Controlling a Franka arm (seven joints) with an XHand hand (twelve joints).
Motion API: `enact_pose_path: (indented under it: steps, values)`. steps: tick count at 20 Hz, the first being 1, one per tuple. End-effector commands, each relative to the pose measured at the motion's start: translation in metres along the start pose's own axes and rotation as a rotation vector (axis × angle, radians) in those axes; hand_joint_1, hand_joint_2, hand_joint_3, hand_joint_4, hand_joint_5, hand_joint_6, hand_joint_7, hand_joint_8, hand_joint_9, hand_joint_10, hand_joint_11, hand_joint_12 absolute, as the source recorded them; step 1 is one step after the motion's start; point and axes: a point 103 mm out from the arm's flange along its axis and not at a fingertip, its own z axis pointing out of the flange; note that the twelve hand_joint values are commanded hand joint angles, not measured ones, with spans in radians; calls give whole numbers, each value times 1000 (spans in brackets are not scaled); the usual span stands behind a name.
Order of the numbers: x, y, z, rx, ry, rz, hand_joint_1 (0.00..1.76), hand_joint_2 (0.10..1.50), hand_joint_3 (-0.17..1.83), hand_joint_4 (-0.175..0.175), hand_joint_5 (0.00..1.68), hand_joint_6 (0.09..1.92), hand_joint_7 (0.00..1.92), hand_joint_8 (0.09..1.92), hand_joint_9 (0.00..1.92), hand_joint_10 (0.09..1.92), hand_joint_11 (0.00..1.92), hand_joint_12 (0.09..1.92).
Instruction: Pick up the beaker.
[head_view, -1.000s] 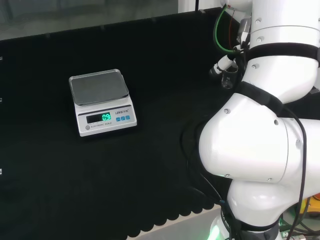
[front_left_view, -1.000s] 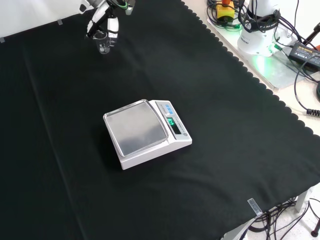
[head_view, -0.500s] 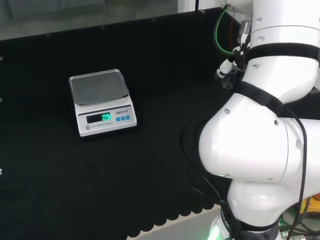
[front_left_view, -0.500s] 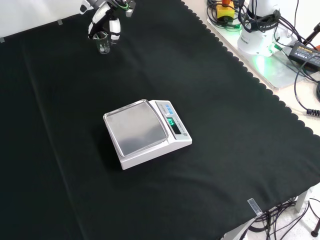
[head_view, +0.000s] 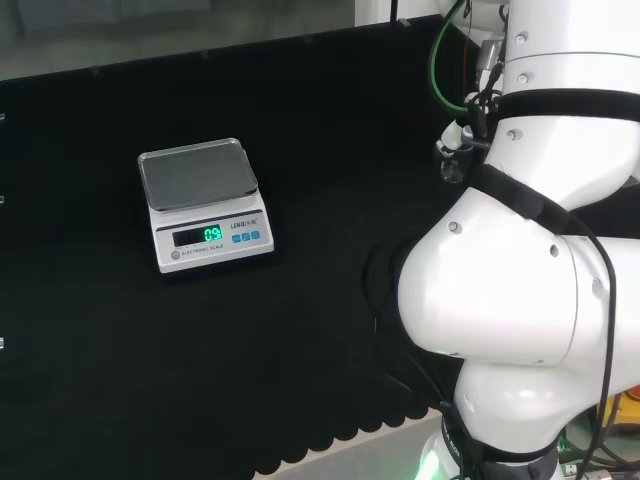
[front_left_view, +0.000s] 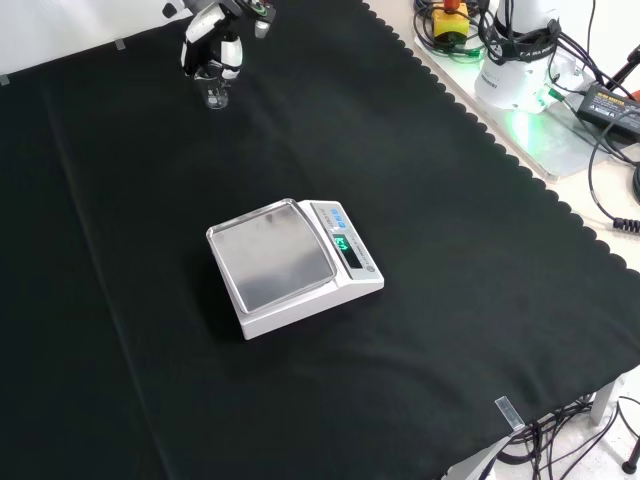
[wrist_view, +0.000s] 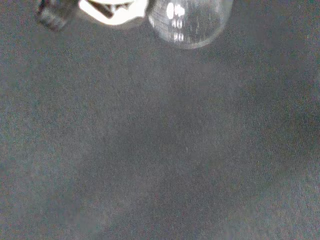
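In the front view we find the hand (front_left_view: 214, 45) at the far top left of the black cloth (front_left_view: 420, 200), its black and white fingers (front_left_view: 229, 55) curled down around the small clear beaker (front_left_view: 213, 92). The beaker hangs upright between the fingers, gripped near its rim, with its lower part showing below them; whether its base touches the cloth or sits just above it we cannot tell from here. In the head view we see the same grasp at the right, just left of the arm's big white links (head_view: 520, 290): the hand (head_view: 452, 136) closes on the beaker (head_view: 452, 168), which appears as a faint glassy shape beneath a white fingertip. The wrist view gives us the beaker's rounded clear bottom (wrist_view: 189, 22) close beside a blurred white part of the hand (wrist_view: 112, 10), with plain dark cloth beyond. The white scale (front_left_view: 292, 264) with its steel pan stands near the middle of the cloth, well apart from the hand and beaker, its green display lit.
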Motion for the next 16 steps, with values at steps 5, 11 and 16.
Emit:
enact_pose_path:
  steps: [5, 11, 16]
  values:
    - [19, -14, -20, -110, -103, -6, 1087, 732, 653, -174, 848, 684, 978, 710, 1139, 360, 1246, 840]
    - [41, -48, -51, -106, -177, -60, 1111, 733, 659, -175, 875, 684, 1024, 694, 1209, 302, 1304, 800]
    - [64, -95, -86, -138, -213, -117, 1109, 734, 665, -175, 871, 692, 1026, 695, 1229, 284, 1318, 784]
